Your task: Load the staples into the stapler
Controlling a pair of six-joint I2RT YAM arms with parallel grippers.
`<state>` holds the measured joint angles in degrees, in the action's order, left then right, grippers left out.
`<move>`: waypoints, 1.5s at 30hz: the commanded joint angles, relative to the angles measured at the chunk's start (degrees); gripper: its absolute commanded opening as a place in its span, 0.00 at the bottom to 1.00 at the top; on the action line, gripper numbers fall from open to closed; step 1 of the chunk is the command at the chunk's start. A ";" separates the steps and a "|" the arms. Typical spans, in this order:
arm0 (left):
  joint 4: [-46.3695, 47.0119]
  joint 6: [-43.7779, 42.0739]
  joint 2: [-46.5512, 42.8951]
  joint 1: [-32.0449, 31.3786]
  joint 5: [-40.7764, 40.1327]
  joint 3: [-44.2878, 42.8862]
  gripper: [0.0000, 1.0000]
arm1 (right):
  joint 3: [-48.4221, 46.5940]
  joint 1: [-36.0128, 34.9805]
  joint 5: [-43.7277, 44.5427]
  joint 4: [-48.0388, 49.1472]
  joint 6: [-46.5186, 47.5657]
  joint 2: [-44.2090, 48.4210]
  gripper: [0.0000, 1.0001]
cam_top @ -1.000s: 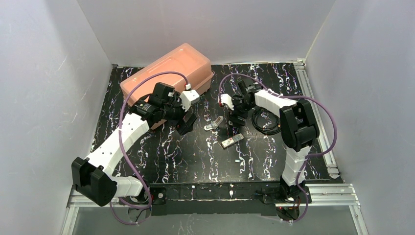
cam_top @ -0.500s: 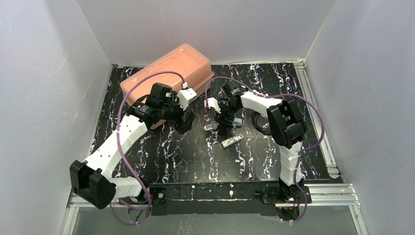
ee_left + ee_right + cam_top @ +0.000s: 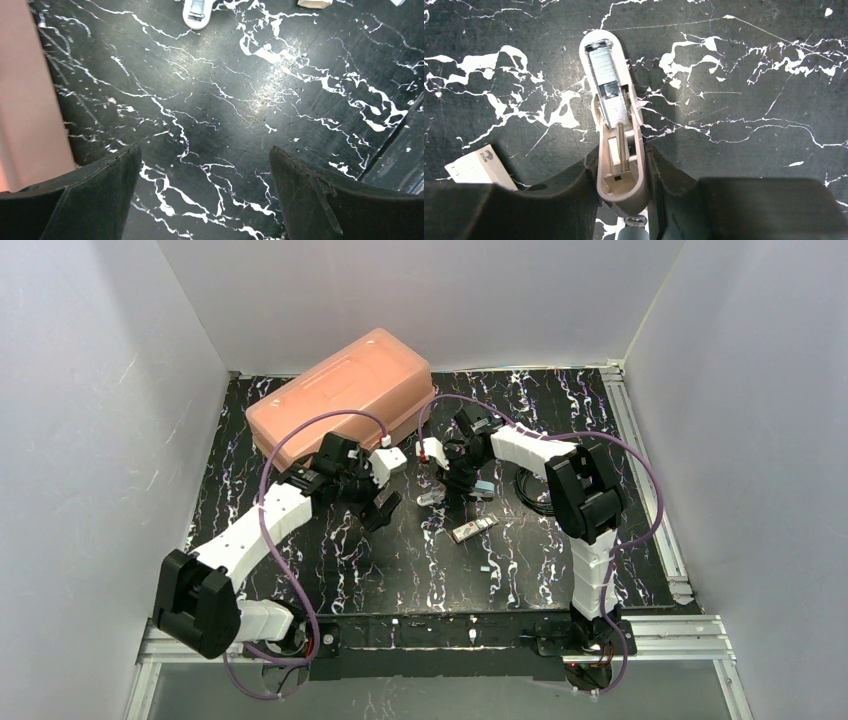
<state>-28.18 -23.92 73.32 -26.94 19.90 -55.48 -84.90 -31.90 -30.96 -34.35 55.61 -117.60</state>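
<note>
Right tool (image 3: 622, 157) pinches the stapler (image 3: 616, 125) (its staples (image 3: 600, 60) showing).

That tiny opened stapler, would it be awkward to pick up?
Probably light: the stapler is narrow enough to fit between the fingers of the right tool. Its smooth, rounded plastic shell may slip or twist. The exposed spring and staples look easily disturbed, so a gentle squeeze seems wise.

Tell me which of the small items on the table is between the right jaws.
The tan stapler, open with staples and spring showing, its rear end pinched by the right jaws. The white block and teal box lie free.
</note>
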 commanded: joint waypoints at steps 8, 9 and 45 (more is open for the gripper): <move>21.77 3.03 9.82 0.24 8.44 7.14 0.78 | -0.46 -0.21 -3.66 0.16 -2.04 2.81 0.33; 23.71 3.58 11.09 0.23 8.82 7.33 0.76 | -0.32 -0.21 -3.67 0.26 -2.09 2.88 0.32; 39.26 26.14 33.66 -2.93 17.77 1.32 0.15 | 17.15 -3.74 5.05 12.80 -13.25 13.32 0.16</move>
<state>10.20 0.54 105.91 -28.60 36.45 -54.37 -68.97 -33.10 -28.42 -25.04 45.95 -106.80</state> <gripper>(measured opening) 0.185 0.378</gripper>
